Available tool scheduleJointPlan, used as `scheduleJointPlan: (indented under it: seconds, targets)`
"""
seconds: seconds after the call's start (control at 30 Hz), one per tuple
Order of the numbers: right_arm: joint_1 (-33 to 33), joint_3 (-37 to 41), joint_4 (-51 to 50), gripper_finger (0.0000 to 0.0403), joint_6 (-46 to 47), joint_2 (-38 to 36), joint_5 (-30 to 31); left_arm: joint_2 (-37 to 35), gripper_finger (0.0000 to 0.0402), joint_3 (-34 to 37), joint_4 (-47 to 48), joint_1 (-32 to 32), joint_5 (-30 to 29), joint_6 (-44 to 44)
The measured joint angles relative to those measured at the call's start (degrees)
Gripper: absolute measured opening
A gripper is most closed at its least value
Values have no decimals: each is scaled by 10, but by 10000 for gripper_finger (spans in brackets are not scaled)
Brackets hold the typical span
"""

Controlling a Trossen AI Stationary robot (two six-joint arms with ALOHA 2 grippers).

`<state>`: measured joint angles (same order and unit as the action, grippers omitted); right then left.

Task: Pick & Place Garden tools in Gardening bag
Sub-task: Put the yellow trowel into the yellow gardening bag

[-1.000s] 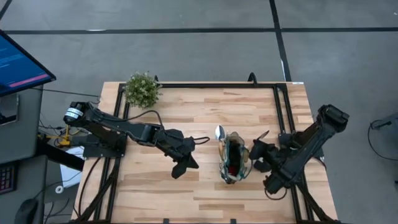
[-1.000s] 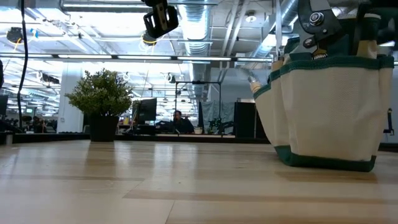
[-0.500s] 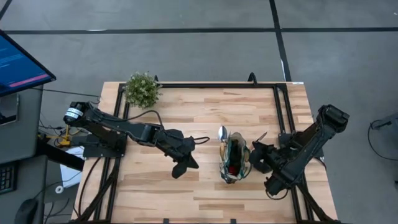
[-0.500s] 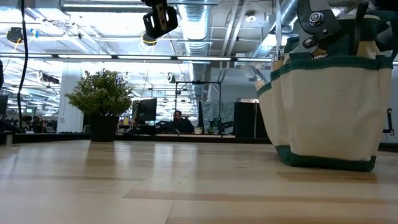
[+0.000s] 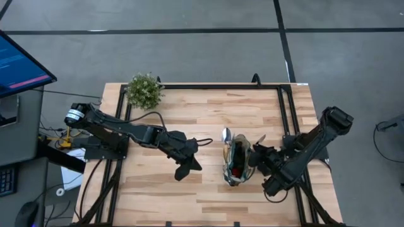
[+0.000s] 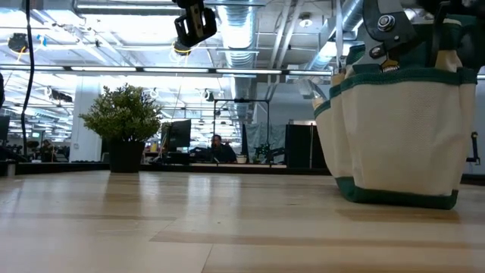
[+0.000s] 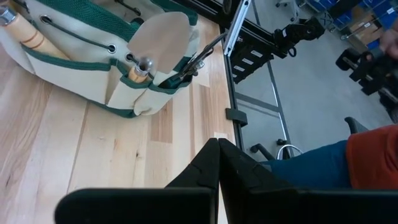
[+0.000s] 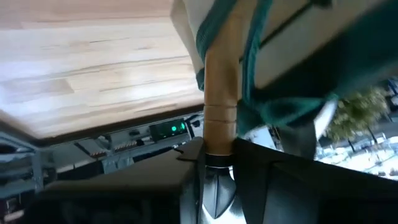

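Standing on a light, pale-planked wooden bench [image 5: 189, 195] is a small beige canvas gardening bag with green trim [image 5: 237, 162], taken here as the landmark. A silver trowel blade [image 5: 225, 134] is seen sticking out of the bag's far end in the high view, and red fabric [image 5: 236, 170] is visible inside its dark interior. In the left wrist view, a wooden handle [image 7: 25, 32] and the broad metal blade are tucked into the bag's outer pockets.

Just beside the bag, on its right-arm side, the right gripper [image 5: 255, 159] is held against the rim. A wooden-handled garden tool with a silver metal head [image 8: 219, 124] is clamped between its narrowly parted fingers, the handle reaching up to the bag's green trim.

Well apart from the bag, on its other side, the left gripper [image 5: 187, 165] hangs over bare planks with its fingers [image 7: 208, 171] pressed fully together and nothing held.

Far from the bag, at the bench's back corner, a bushy green potted plant [image 5: 144, 91] is placed. A black metal frame [image 5: 208, 86] is run along the bench edges, and grey floor with dark lines [image 5: 189, 38] lies beyond. An angled monitor [image 5: 19, 63] is seen past the plant. In the low view, a large room with ceiling ducts [image 6: 242, 30] and a seated person [image 6: 220, 149] is visible behind the bench.
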<state>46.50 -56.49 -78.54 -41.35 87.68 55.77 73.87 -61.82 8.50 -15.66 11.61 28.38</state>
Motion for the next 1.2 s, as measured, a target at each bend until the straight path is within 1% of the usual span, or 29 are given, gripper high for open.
scheduleJointPlan:
  seconds: [0.17,0.27,0.37,0.5,0.6,0.83,0.9,0.97,1.07,1.13,1.2]
  targets:
    - [-6,0,19,51,-32,27,-13,0,2,0,0,0,0,-9]
    - [-7,0,28,55,-30,50,-17,0,2,0,0,0,0,-11]
    - [-11,0,27,69,-9,71,-17,0,2,0,0,0,0,-11]
    - [-14,0,29,101,5,84,-17,0,2,0,0,0,0,-11]
    - [-14,-1,26,134,22,83,-17,0,2,0,0,0,0,-11]
    - [-14,-42,-25,238,89,72,-15,0,2,0,0,0,0,-15]
    - [-14,-59,-40,261,113,71,-14,0,2,0,0,0,0,-16]
    - [-14,-72,-54,275,119,71,-16,0,2,0,0,0,0,-21]
    - [-13,-89,-65,281,127,71,-18,0,2,0,0,0,0,-28]
    - [-7,-107,-91,282,163,71,-17,0,2,0,0,0,0,-28]
    - [0,-124,-117,282,221,71,-18,0,2,0,0,0,0,-28]
